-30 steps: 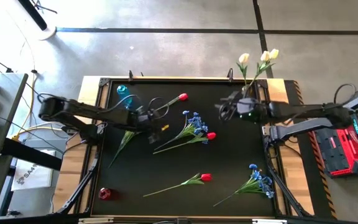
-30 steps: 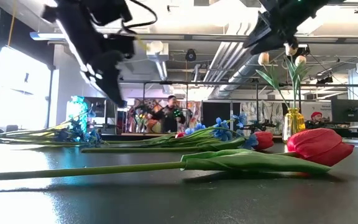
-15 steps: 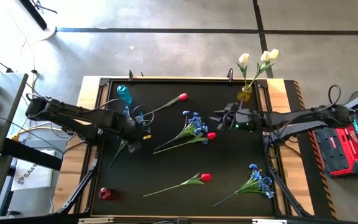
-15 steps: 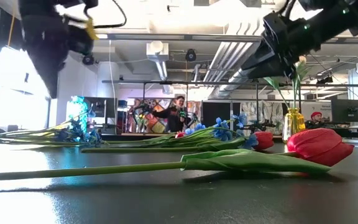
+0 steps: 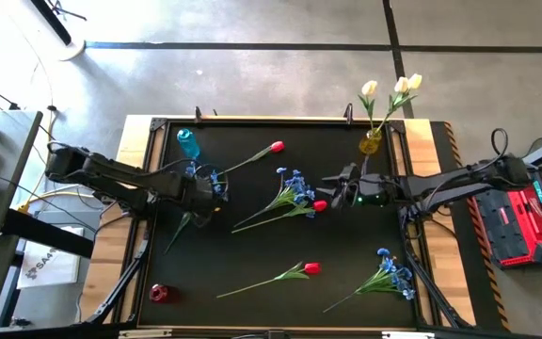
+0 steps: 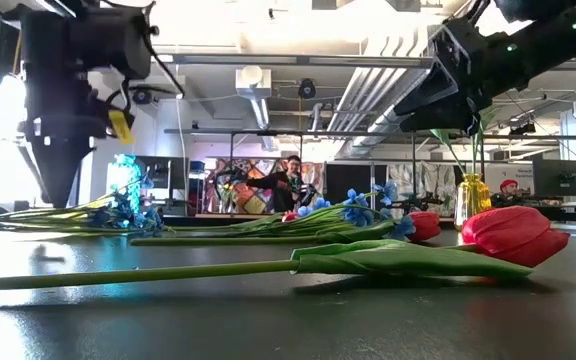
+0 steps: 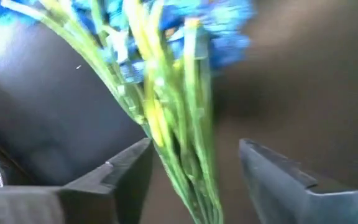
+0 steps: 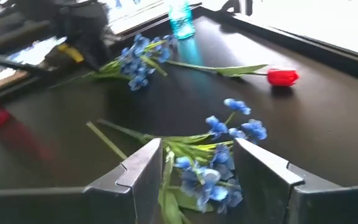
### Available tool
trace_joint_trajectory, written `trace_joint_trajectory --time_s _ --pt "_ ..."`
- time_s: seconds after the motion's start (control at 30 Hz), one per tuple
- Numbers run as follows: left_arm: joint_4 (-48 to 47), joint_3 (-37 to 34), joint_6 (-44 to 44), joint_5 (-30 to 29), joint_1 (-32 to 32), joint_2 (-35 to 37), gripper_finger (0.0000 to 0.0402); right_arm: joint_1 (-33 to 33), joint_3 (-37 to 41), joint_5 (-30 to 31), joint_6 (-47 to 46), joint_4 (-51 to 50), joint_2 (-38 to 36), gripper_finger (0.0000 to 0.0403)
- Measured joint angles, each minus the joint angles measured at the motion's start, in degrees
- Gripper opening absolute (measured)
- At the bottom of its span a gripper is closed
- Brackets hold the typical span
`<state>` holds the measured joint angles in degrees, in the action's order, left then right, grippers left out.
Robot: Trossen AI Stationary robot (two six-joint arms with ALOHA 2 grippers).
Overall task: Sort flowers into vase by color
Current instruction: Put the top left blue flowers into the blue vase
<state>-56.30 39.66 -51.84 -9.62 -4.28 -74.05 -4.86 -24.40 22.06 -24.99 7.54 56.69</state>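
left gripper [image 7: 194, 171] open astride blue spray [image 7: 166, 93] stems, not gripping.

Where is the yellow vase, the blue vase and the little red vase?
yellow vase [image 5: 371, 144], high view, on its glass body.
blue vase [image 5: 187, 144], high view, on its body.
red vase [image 5: 159, 293], high view, on its top.

Left arm [image 5: 111, 179] — extends from the table's 9 o'clock edge toward the centre, wrist pitched downward. Left gripper [image 7: 194, 171] sits low over the table surface; its two fingers [image 7: 120, 171] stand apart.

Right arm [image 5: 450, 184] — extends from the 3 o'clock edge toward the centre, forearm nearly level. Right gripper [image 8: 197, 165] is held above the surface, its fingers [image 8: 263, 168] spread, nothing clamped between them.
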Motion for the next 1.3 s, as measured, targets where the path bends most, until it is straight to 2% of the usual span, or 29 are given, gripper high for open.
trace_joint_trajectory --time_s 0.13,0.27,0.37,0.63,0.83,1.3 --pt "0.0 -1.4 -0.5 0.0 2.6 0.0 0.0274 -2.5 0.0 1.4 1.0 0.0 0.0 0.0186" --pt "1.6 -2.2 0.8 0.1 4.4 0.0 0.0277 -5.0 0.0 4.1 1.0 -0.7 0.0 0.0186" --pt "4.2 -3.1 1.9 0.7 4.8 0.0 0.0248 -6.4 0.0 6.1 1.0 -1.5 0.0 0.0186" --pt "6.9 -4.7 0.5 1.2 4.8 -0.3 0.0102 -8.1 0.0 6.7 1.0 -1.9 0.0 0.0186" --pt "6.6 -3.8 0.9 2.1 4.4 -0.3 0.0012 -8.1 0.0 6.6 0.5 -2.0 0.0 0.0186" --pt "6.9 8.5 8.7 -1.3 3.4 0.0 0.0002 -8.1 0.0 6.2 0.5 -2.6 0.0 0.0186"
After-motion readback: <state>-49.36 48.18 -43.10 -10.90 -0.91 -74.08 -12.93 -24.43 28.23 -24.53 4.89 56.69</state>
